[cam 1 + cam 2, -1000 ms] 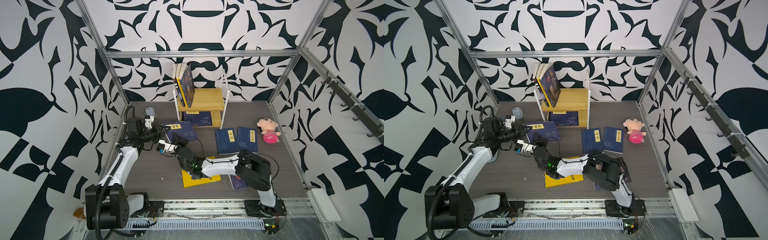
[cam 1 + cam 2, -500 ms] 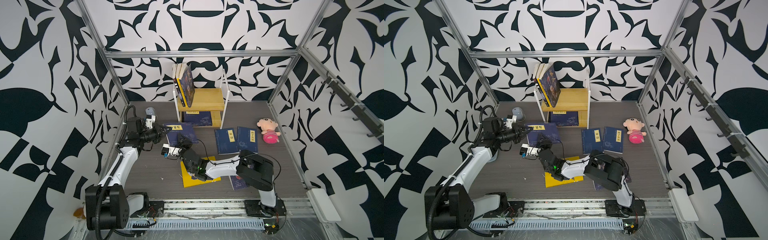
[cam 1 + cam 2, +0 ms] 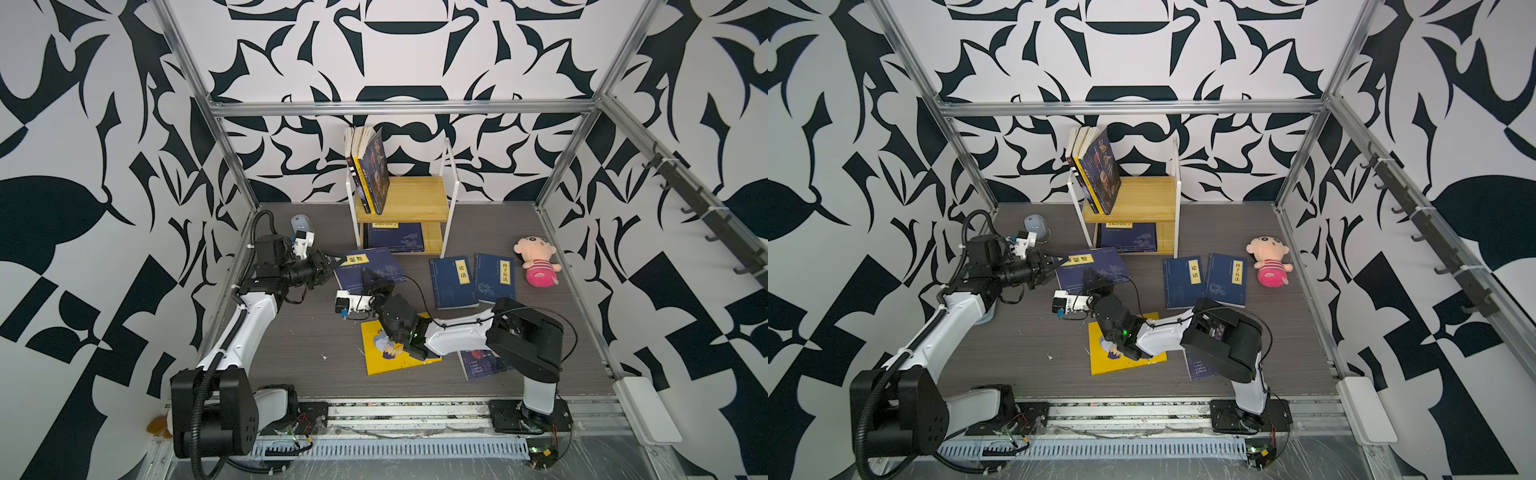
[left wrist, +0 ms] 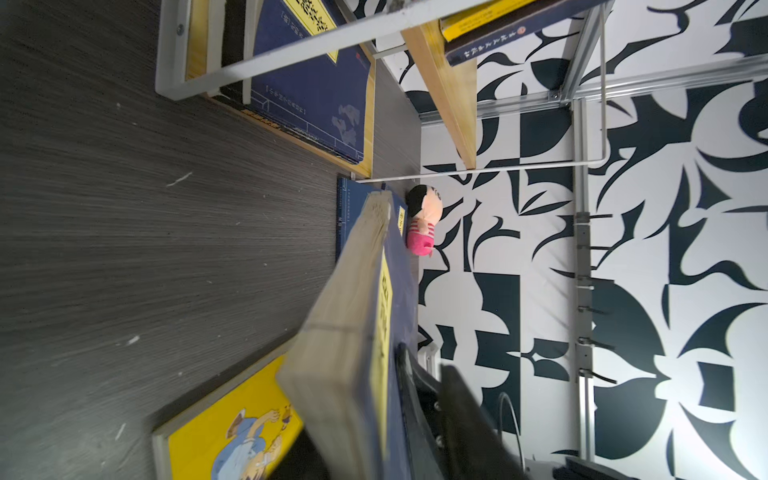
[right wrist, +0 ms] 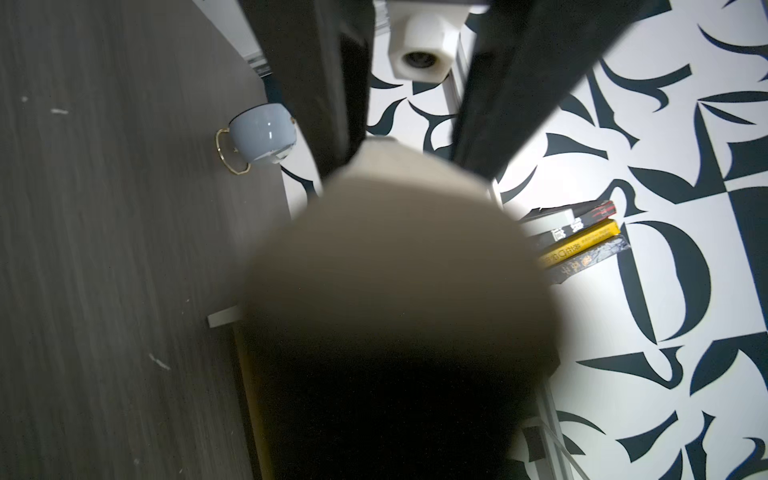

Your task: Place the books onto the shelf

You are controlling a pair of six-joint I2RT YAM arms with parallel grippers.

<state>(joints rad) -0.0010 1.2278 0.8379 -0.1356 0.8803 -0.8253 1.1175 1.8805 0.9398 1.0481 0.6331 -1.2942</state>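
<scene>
Since a second ago the left claw (image 3: 335,261) has let go. Its two black fingers (image 5: 328,75) now stand apart, one on each side of the navy book (image 3: 384,266), at the corner with the yellow label. I cannot tell whether they touch the book.

The right claw (image 3: 369,277) has shifted a little to the right. It is squeezed tight on the book's front edge. So the book sits between the two claws, with the left claw at its left end and the right claw at its front.

The book is just in front of the shelf, in the back left part of the desk (image 3: 299,332). Its cover faces up and it is tipped. Its long side runs across the desk, from the left claw toward the pink doll (image 3: 536,266) near the right edge. A few more books (image 3: 372,174) stand on the shelf's top board.
</scene>
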